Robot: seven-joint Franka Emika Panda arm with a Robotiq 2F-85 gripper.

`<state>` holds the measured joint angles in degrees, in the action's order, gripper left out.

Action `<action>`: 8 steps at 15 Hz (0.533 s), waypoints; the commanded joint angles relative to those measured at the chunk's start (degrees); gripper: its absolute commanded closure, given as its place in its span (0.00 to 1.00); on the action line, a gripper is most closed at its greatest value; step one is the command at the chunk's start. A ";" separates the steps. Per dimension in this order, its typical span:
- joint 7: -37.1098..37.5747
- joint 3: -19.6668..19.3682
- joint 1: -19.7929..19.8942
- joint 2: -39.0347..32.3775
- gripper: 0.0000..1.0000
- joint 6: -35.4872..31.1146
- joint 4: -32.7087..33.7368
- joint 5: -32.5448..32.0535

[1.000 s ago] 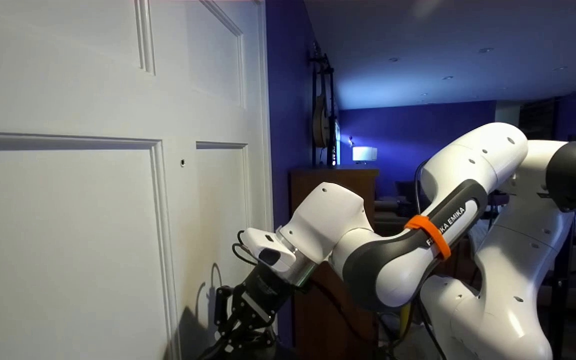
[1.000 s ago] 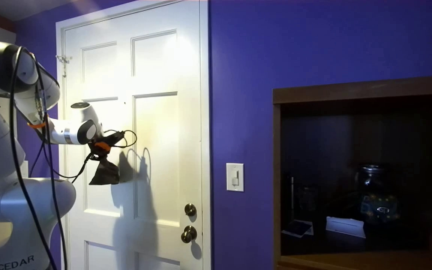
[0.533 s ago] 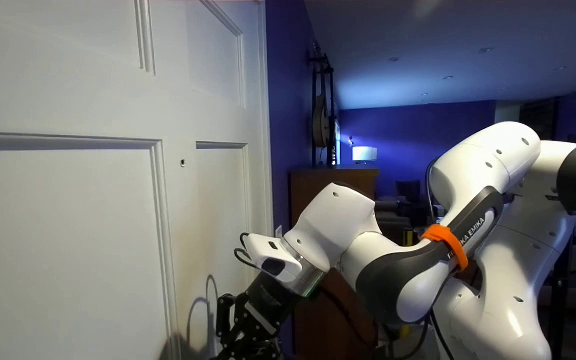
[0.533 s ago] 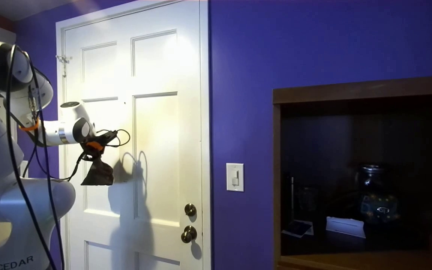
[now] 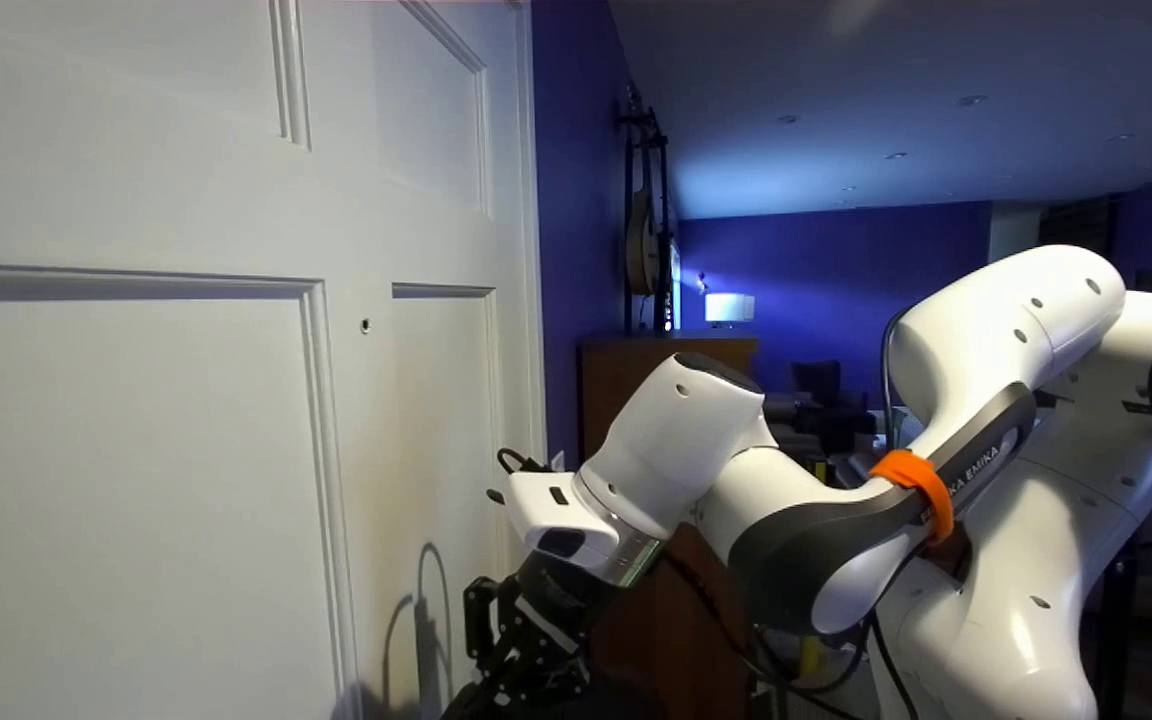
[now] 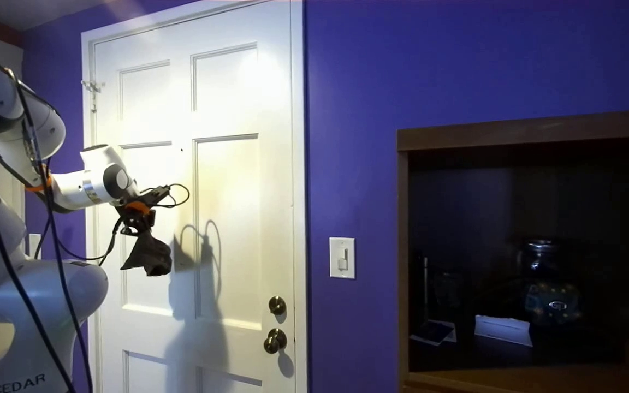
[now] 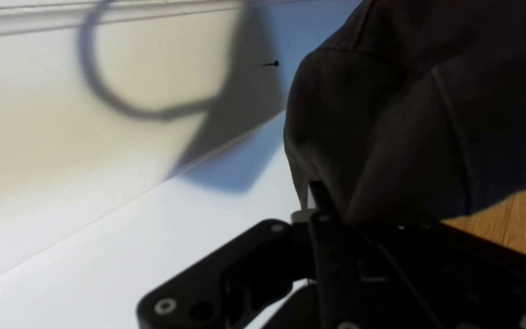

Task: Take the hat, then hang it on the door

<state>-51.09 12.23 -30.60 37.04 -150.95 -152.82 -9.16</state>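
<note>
Hat: soft dark cloth, near-black with brownish cast, matte, slumped in loose folds; wrist view shows seam lines across it and a rounded, creased edge. Claw: black linkage, round bolt heads, jaws narrow, pinching the hat's fabric, so the hat hangs below it in front of the door. Door is smooth white paint, recessed rectangular panels, crisp moulding; a soft-edged shadow with a looped band falls on it. Small dark round stud on the door in wrist view, thin dark streak beside it; exact type too small to tell. Shiny brass-coloured round knob, matching round fitting just above. Arm: glossy white rounded shell, dark grey sections, orange band wrapped around it. Wall flat purple-blue, with rectangular white switch plate. Boxy brown wooden cabinet, open front, dim inside: rounded jar with metallic lid, contents too dark to tell; folded white card near it. Orange-brown wood-grain floor past the hat in wrist view.
</note>
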 commanded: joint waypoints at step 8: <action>0.09 2.95 2.61 4.39 0.99 3.77 0.90 -10.40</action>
<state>-51.10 14.17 -29.46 39.83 -148.62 -152.56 -16.43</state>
